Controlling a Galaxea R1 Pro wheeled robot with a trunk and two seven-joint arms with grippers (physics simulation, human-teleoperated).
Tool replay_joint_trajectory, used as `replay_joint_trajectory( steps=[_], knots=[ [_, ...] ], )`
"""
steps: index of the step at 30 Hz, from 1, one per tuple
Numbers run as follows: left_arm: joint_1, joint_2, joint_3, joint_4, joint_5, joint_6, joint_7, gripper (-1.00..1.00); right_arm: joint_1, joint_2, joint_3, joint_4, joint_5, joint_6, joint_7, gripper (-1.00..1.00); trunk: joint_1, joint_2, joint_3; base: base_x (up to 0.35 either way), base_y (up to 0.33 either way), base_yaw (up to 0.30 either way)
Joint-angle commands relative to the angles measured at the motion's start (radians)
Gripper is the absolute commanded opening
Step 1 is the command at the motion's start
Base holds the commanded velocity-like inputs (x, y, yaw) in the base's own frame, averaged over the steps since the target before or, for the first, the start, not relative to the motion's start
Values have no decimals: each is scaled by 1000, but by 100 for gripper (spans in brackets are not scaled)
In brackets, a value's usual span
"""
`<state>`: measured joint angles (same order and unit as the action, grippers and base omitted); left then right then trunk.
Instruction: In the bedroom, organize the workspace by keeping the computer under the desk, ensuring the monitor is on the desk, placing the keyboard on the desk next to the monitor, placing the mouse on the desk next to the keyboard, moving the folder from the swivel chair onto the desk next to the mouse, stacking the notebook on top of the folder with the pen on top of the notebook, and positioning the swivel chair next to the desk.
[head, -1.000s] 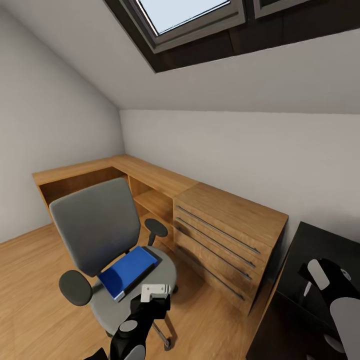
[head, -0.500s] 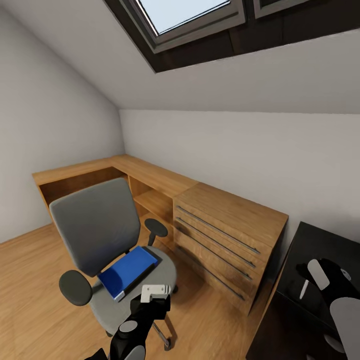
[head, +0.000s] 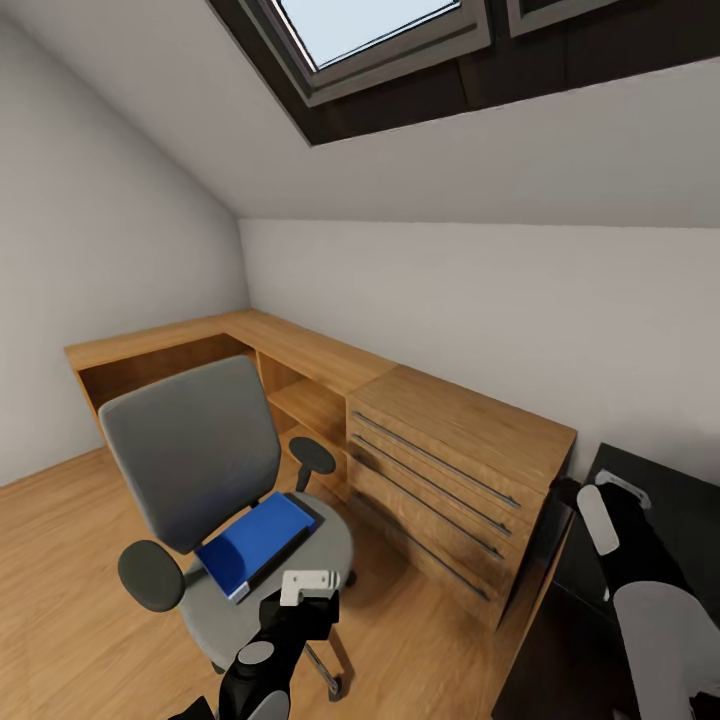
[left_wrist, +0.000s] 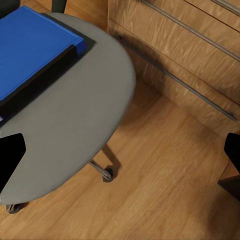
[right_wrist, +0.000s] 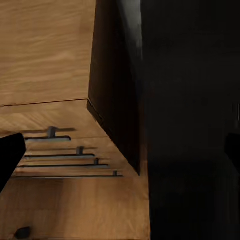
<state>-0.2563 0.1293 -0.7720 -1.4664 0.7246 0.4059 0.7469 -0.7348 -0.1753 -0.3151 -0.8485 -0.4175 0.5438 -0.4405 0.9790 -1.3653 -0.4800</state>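
Right arm swings in over the black desk (head: 690, 480)'s near corner; left arm holds its place.

Bright blue folder (head: 255, 543), white page edges showing, lies on the grey swivel chair (head: 200, 470) seat just beyond the left gripper (head: 307, 583), jaws wide, empty; right gripper (head: 620, 488) spread, holding nothing, beside oak drawers (head: 450, 480).

I see a bright blue folder (head: 255, 545) with a white page edge on the grey seat of the swivel chair (head: 195, 455), whose armrests are black. The floor (head: 60, 570) is light wood planking. The oak drawers (head: 450, 480) show warm grain and dark grey bar handles. My worktop (head: 690, 500) is glossy black. The walls are pale grey; the skylight (head: 360, 30) is light blue in a dark frame.
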Motion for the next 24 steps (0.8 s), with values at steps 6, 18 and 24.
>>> replay_joint_trajectory(
  steps=[6,18,24],
  knots=[
    [-1,2,3,1,6,2,8,100,0,88,2,-58,-8,3,-40,100,0,-1,-1,0,0,10],
    [-1,11,59,19,16,1,8,100,0,153,15,-60,-5,2,-86,100,0,-1,-1,0,0,186],
    [-1,12,100,34,65,1,8,100,1,161,37,-56,17,2,-87,100,0,-1,-1,0,0,274]
  ],
)
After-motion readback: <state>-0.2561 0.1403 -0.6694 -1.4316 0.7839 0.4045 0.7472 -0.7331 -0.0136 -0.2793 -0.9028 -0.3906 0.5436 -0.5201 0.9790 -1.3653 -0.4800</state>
